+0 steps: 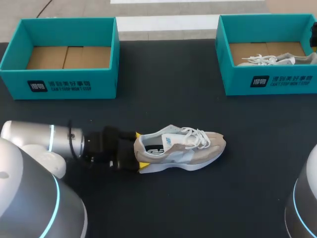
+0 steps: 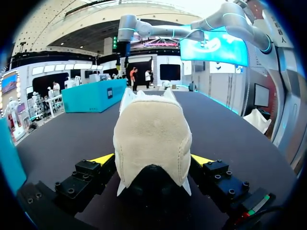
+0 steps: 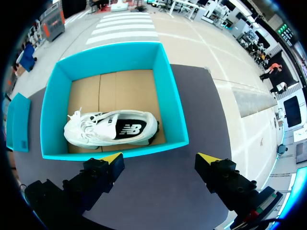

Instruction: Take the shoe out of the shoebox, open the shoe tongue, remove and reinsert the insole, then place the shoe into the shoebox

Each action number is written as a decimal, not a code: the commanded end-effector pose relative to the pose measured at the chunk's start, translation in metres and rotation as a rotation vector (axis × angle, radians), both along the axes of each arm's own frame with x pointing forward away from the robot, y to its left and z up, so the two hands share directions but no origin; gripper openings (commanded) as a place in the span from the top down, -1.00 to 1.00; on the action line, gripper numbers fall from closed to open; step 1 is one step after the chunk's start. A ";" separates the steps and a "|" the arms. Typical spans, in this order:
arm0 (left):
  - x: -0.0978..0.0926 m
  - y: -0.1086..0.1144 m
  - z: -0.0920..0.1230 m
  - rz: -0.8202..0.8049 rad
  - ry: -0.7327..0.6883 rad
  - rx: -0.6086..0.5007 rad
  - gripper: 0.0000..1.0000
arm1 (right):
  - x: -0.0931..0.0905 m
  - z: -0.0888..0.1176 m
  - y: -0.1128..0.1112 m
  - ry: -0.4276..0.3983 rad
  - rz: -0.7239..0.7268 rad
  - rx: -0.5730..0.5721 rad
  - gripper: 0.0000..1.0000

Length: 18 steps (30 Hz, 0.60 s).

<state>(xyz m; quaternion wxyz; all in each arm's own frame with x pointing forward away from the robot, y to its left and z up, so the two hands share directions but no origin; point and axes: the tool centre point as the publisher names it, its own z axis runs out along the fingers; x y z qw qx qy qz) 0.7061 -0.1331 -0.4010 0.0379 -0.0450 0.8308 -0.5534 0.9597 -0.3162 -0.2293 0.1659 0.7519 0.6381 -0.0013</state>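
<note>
My left arm (image 1: pixel 54 139) lies low, the left gripper (image 1: pixel 140 149) open around the heel of the upright beige shoe (image 1: pixel 193 148), toe pointing right; right gripper (image 3: pixel 159 158) spread wide.

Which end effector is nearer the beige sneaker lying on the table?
Left. The left end effector is open around the beige sneaker's heel; the right end effector hangs open above the teal shoebox holding a white sneaker.

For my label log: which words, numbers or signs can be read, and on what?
Left shoebox, front wall: white logo and print, too small to read.
Right shoebox, front wall: same print, too blurred.
Beige shoe, side: a mark, no readable words.
White shoe, side: logo only, no words.
</note>
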 end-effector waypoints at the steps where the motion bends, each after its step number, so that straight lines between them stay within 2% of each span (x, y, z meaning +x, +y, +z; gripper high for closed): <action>1: 0.003 -0.010 -0.004 -0.006 0.002 0.009 -1.00 | 0.000 0.000 0.000 -0.001 -0.001 0.000 -1.00; 12: 0.006 -0.015 -0.017 -0.023 0.007 0.046 -1.00 | 0.000 0.000 0.000 -0.001 -0.001 0.000 -1.00; 13: 0.006 -0.015 -0.017 -0.022 0.006 0.047 -0.84 | 0.000 0.000 0.000 -0.001 -0.001 0.000 -1.00; 14: 0.007 -0.015 -0.017 -0.023 0.006 0.047 -0.59 | 0.000 0.000 0.000 -0.001 -0.001 0.000 -1.00; 15: 0.008 -0.015 -0.016 -0.032 0.007 0.052 0.10 | 0.000 0.000 0.000 -0.001 -0.001 0.000 -1.00; 16: 0.008 -0.014 -0.016 -0.035 0.008 0.054 0.28 | 0.000 0.000 0.000 -0.001 -0.001 0.000 -1.00; 18: 0.010 -0.013 -0.014 -0.044 0.013 0.058 1.00 | 0.000 0.000 0.000 -0.001 -0.001 0.000 -1.00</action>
